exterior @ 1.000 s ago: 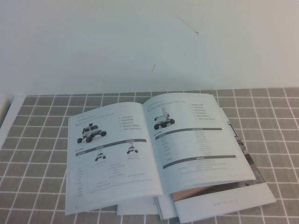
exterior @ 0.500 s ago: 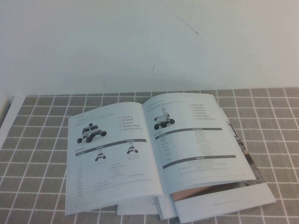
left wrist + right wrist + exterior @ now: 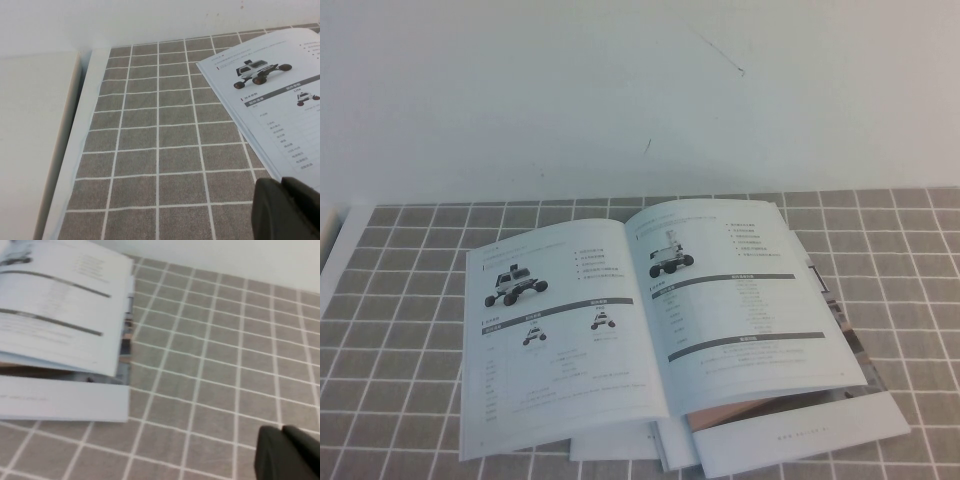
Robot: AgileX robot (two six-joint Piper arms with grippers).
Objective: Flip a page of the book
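The book [image 3: 650,320] lies open on the tiled mat, resting on other booklets. Its left-hand page [image 3: 555,330] carries a black wheeled vehicle picture, small photos, one grey bar and fine text; the left wrist view shows that page [image 3: 270,95] too. The right-hand page [image 3: 740,290] has a vehicle picture and two grey bars, and shows in the right wrist view [image 3: 60,305]. Neither arm appears in the high view. My left gripper [image 3: 281,182] is shut, empty, beside the left page's outer edge. My right gripper [image 3: 282,430] is shut, empty, over bare mat to the book's right.
Brochures [image 3: 800,430] stick out from under the book at the front and right. The grey tiled mat [image 3: 410,300] covers the table. A white ledge [image 3: 30,140] borders the mat on the left. A white wall [image 3: 640,90] rises behind.
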